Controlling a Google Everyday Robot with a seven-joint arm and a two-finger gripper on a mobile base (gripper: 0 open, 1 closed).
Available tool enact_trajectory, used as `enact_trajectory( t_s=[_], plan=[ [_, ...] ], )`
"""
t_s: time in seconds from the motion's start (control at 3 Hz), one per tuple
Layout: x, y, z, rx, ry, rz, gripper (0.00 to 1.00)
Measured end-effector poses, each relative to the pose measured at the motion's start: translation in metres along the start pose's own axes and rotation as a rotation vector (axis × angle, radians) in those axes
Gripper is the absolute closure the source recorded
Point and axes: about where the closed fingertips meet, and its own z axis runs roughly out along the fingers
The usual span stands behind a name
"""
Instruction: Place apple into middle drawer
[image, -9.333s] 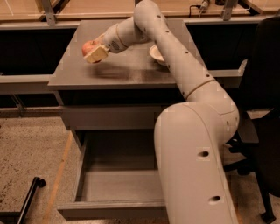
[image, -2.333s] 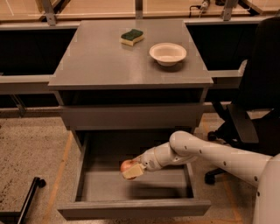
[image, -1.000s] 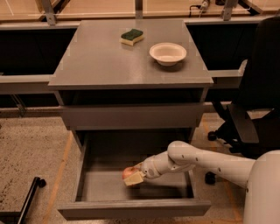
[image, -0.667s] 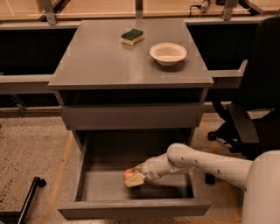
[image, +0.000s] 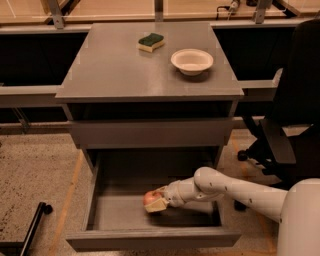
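So here's where you're at: your gripper (image: 157, 204) is down inside the middle drawer (image: 125, 217), which is pulled right out from the lower part of the grey cabinet (image: 100, 80). It's letting go of the apple (image: 150, 196). You can see one pale finger (image: 160, 206) tucked under the fruit, with the red-orange skin showing above it on the side away from the arm.

The apple sits about mid-width of the drawer, out in front of the cabinet's face and low over the flat grey floor. Honestly can't tell whether it's touching that floor or hanging just above it, there's only a dark shadow underneath.

Your white arm (image: 235, 192) comes in from the side of the cabinet where the black office chair (image: 295, 110) stands. It crosses the drawer's side wall there and runs nearly level to the gripper.

Rest of the scene, for reference:
- Just above the open drawer, a plain grey drawer front (image: 150, 132) on the cabinet is shut.
- On the cabinet top, a green-and-yellow sponge (image: 151, 41) lies toward the back edge.
- A white bowl (image: 192, 61) sits near the sponge, on the chair side, not touching it.
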Motion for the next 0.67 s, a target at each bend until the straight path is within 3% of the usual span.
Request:
enact_trajectory(
  t_s=[0.67],
  plan=[
    [0.0018,-0.0007,0.0003,0.002,-0.013,-0.024,0.05]
  ],
)
